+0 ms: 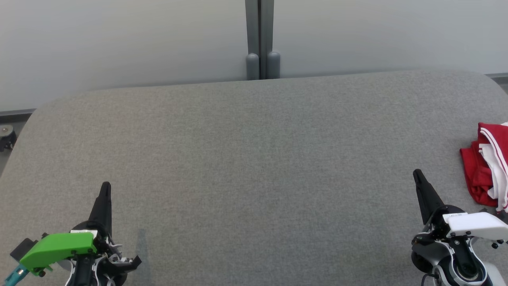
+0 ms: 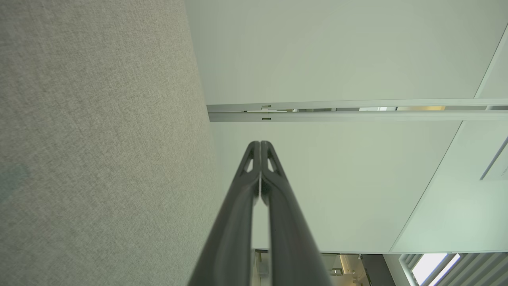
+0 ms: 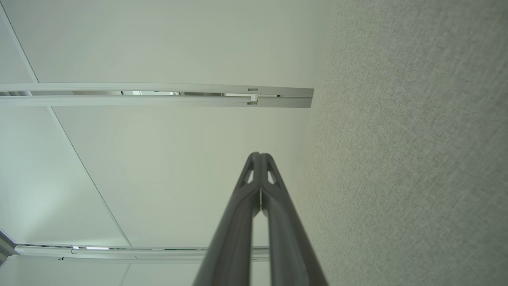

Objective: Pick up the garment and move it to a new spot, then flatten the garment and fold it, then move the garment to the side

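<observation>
L gripper [image 1: 105, 186] & R gripper [image 1: 417, 174] both pinched together, empty — garment [image 1: 485, 169] at table [image 1: 254, 159] R edge.

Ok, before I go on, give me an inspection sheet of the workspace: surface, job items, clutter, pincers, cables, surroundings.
Surface: grey fabric tabletop, rounded far corners.
Job's things: red and white garment, folded up at the tabletop's right edge, partly cut off by the head view's frame.
Clutter: nothing seen.
Pincers: left pincer and right pincer both shut, holding nothing, near the front edge; the right one is beside the garment, not touching it.
Cables: thin wiring at the left wrist.
Surroundings: pale wall panels, grey post, a caster at far left.
</observation>
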